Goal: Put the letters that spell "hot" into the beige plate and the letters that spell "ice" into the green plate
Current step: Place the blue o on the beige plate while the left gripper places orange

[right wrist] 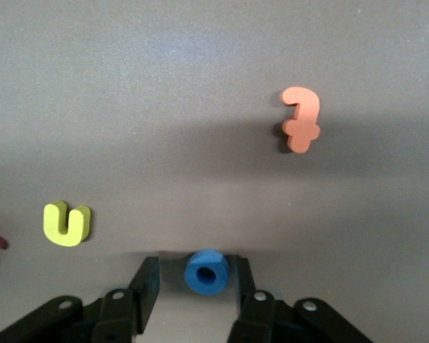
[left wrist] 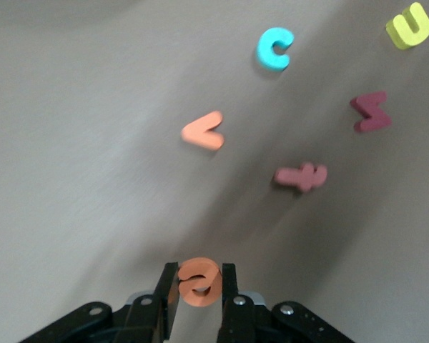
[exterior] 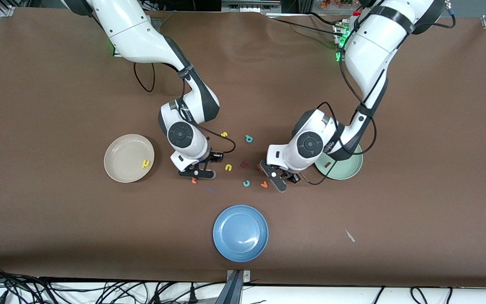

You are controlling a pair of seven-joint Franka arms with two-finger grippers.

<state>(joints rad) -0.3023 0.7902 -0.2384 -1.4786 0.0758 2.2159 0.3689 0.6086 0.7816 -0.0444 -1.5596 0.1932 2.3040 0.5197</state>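
Note:
My left gripper (left wrist: pixel 199 277) is shut on the orange e (left wrist: pixel 197 283), low over the table beside the green plate (exterior: pixel 348 171), which the left arm partly covers. The teal c (left wrist: pixel 274 48) lies on the table farther out. My right gripper (right wrist: pixel 196 270) is down at the table near the beige plate (exterior: pixel 118 157). Its fingers stand on either side of the blue o (right wrist: pixel 206 271): one touches it, the other is a gap away. The orange t (right wrist: pixel 301 118) lies a short way past them. The yellow h (exterior: pixel 146 164) rests in the beige plate.
A blue plate (exterior: pixel 240 233) sits nearest the front camera. Loose letters lie between the grippers: a yellow u (exterior: pixel 228 167), a dark red letter (exterior: pixel 244 164), an orange v-like one (exterior: pixel 263 184), a pinkish hooked one (left wrist: pixel 301 176), a teal a-like one (exterior: pixel 249 138) and a small yellow one (exterior: pixel 224 134).

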